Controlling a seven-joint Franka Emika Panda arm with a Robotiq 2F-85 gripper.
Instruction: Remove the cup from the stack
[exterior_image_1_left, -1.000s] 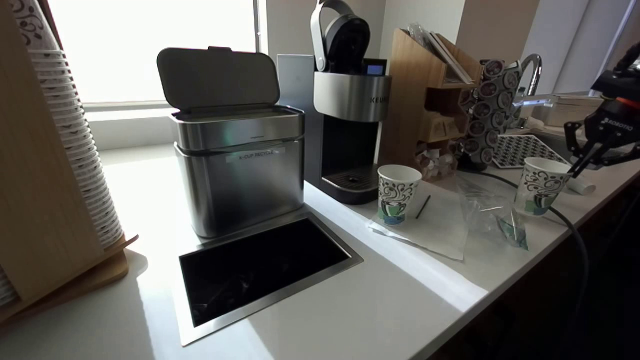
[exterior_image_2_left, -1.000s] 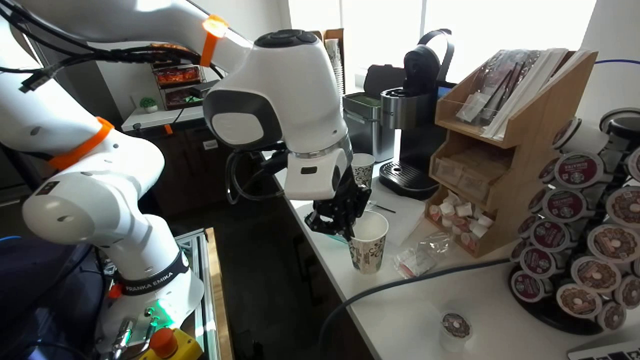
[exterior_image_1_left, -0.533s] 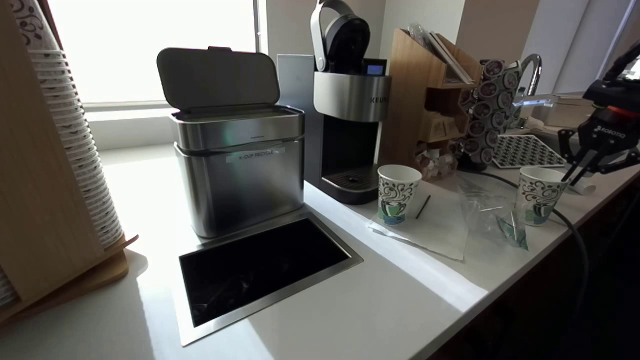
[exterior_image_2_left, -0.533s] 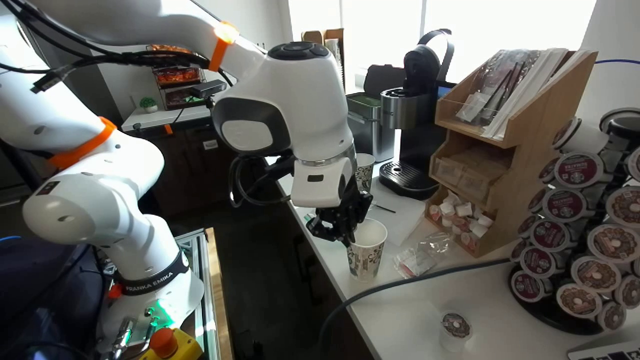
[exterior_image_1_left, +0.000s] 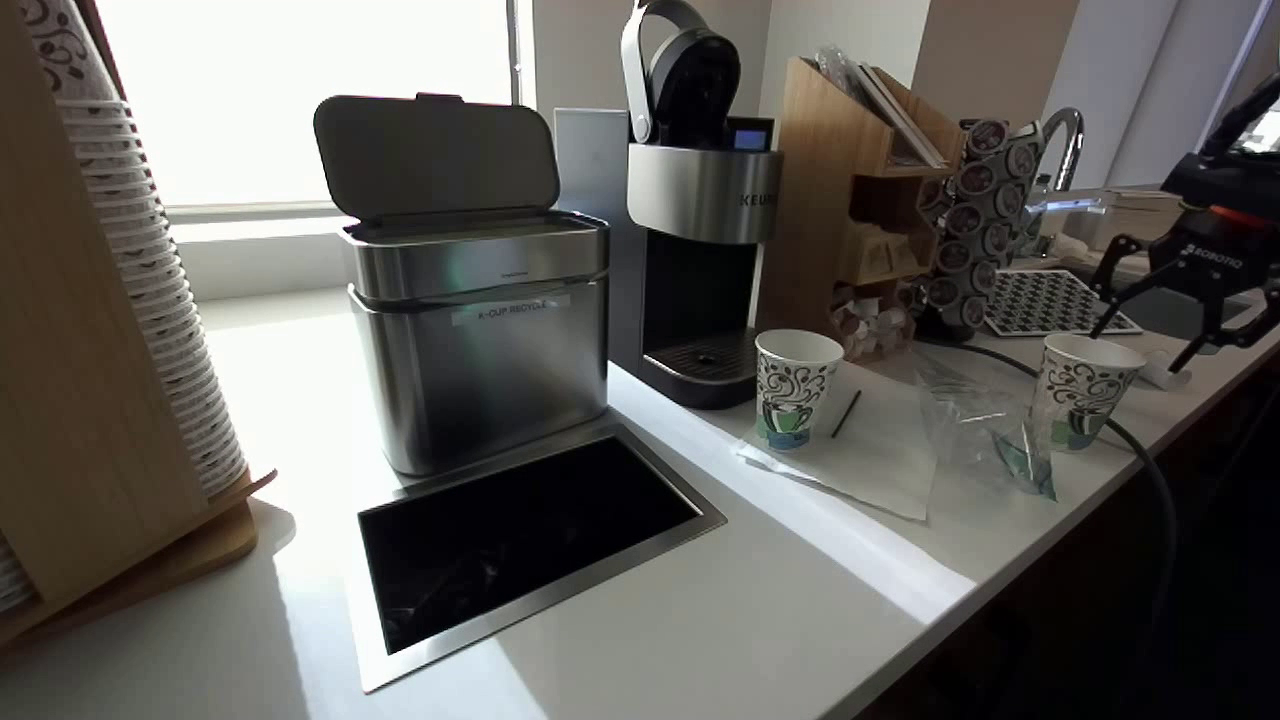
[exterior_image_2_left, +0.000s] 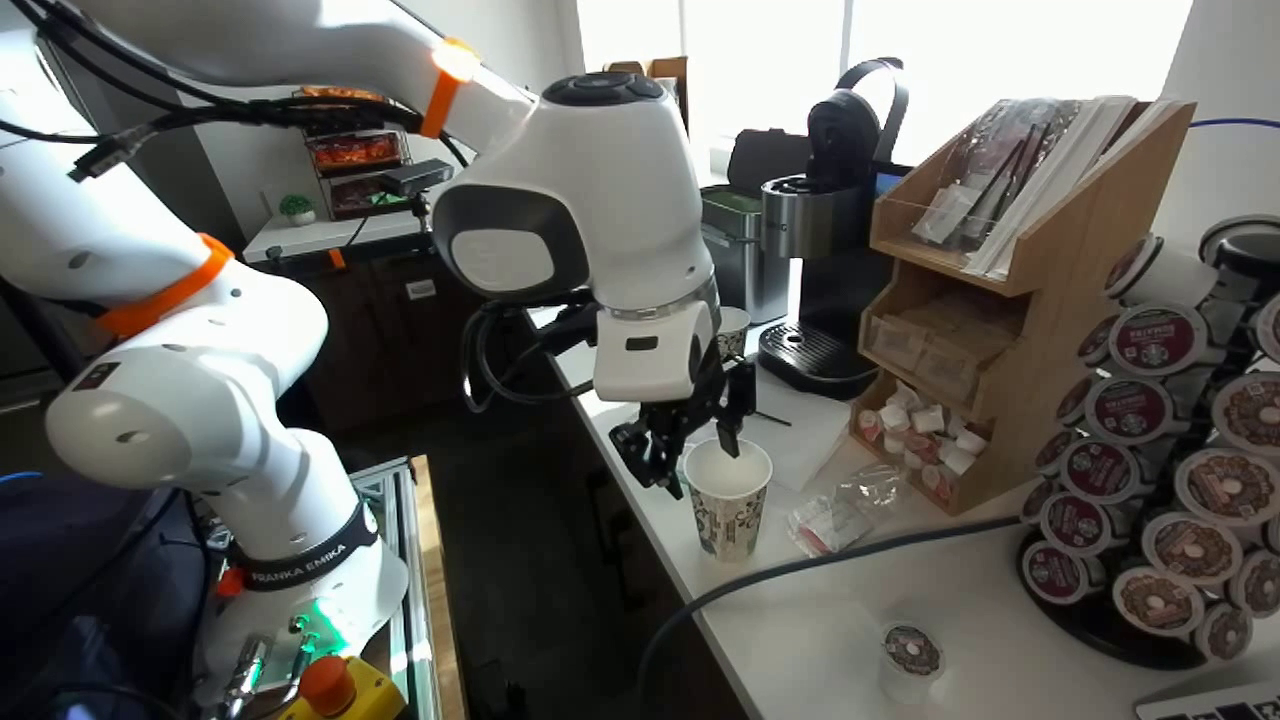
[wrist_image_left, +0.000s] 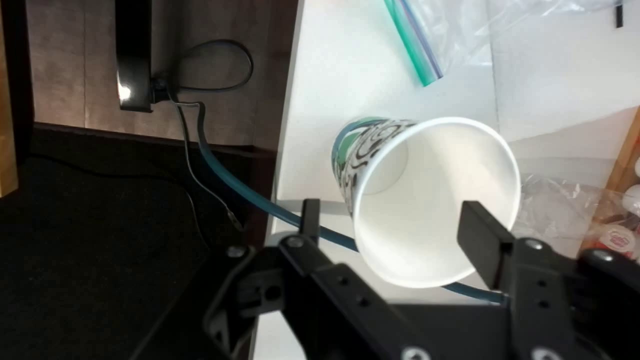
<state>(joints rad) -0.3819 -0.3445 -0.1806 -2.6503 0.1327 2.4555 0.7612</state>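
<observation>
A white paper cup (exterior_image_1_left: 1085, 395) with a green and dark print stands on the counter close to its front edge. In the wrist view I look into this cup (wrist_image_left: 430, 175) and see white inside. My gripper (wrist_image_left: 392, 220) is spread open just above it, one finger out beside the wall and the other over the rim; contact cannot be told. In an exterior view the gripper (exterior_image_2_left: 703, 470) hangs over the cup's mouth. A matching cup (exterior_image_1_left: 795, 390) stands upright on a napkin, partly behind the arm in an exterior view. The two are apart; the stack is in view.
A clear plastic bag (exterior_image_1_left: 985, 430) lies beside the near cup. Behind stand a coffee maker (exterior_image_1_left: 700, 200), a wooden organizer (exterior_image_2_left: 1090, 260) and a pod rack (exterior_image_2_left: 1160, 470). A dark cable (exterior_image_2_left: 800, 570) crosses the counter. A black bin opening (exterior_image_1_left: 520, 550) lies in the counter.
The cup, earlier pinched at its rim and tilted above the counter, came down onto it. The gripper then let go, and its fingers spread wide apart.
</observation>
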